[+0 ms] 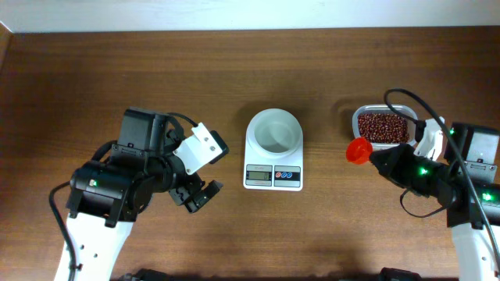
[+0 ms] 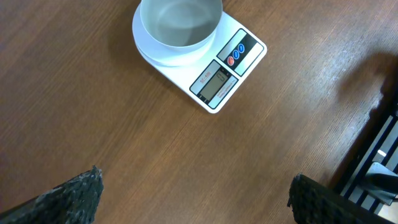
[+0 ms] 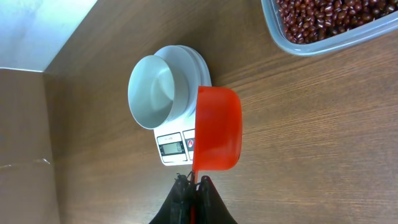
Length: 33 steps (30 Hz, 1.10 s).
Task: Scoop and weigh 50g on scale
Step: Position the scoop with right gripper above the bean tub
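Scale: small white digital kitchen scale (image 1: 273,160) with a grey display and blue and red buttons, at the middle of the brown wooden table (image 1: 234,70).
Bowl: round white bowl (image 1: 273,130) sits on the scale's platform, its inside showing plain white.
Beans: heap of small dark red-brown beans (image 1: 383,126) fills a clear rectangular plastic tub (image 1: 353,122) to the right of the scale, well apart from it.
Scoop: bright orange-red plastic measuring scoop (image 1: 358,151) hangs between the scale and the tub, at the tub's front left corner.
Right gripper: right gripper (image 3: 193,196) is right of the scale, its fingers pinched tight on the scoop's thin handle.
Left gripper: left gripper (image 1: 201,197) is left of the scale and nearer the front edge, apart from it, its fingers spread wide with nothing between them.
Between scoop and scale: a strip of table wood.
Overhead only: both arms, the tub and the scale together.
Left wrist only: the scale's display and buttons close up, with the digits too small to read. The tub is out of frame.
Right wrist only: the scoop's cup overlapping the scale's right edge, beside the bowl, with the tub's corner at upper right.
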Motion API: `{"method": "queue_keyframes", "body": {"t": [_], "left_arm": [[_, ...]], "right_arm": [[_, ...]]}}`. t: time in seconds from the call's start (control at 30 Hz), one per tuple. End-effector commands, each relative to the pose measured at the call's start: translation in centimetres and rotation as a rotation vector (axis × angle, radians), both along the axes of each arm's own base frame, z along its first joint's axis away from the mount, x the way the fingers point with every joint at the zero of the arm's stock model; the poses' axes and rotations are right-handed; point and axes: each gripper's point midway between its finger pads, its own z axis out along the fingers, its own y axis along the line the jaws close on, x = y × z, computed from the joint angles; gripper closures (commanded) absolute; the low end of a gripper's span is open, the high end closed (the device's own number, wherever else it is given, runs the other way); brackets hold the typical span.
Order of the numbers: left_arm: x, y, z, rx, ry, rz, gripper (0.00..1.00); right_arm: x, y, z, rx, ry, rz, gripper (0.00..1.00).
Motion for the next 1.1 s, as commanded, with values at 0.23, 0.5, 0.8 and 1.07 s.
{"method": "queue_keyframes", "body": {"t": [0.23, 0.5, 0.8, 1.07], "left_arm": [[0.0, -0.2, 0.8, -0.014, -0.022, -0.017, 0.01], [0.0, -0.2, 0.8, -0.014, -0.022, -0.017, 0.01], [0.0, -0.2, 0.8, -0.014, -0.022, -0.017, 0.01], [0.0, -0.2, 0.8, -0.014, -0.022, -0.017, 0.01]], "right_arm": [[0.7, -4.5, -0.4, -0.320, -0.044, -0.033, 0.96], [1.8, -4.7, 0.4, -0.280, -0.075, -0.103, 0.96], [1.9, -4.8, -2.5, -0.268, 0.022, -0.092, 0.96], [3.2, -4.3, -2.8, -0.297, -0.027, 0.013, 0.96]]}}
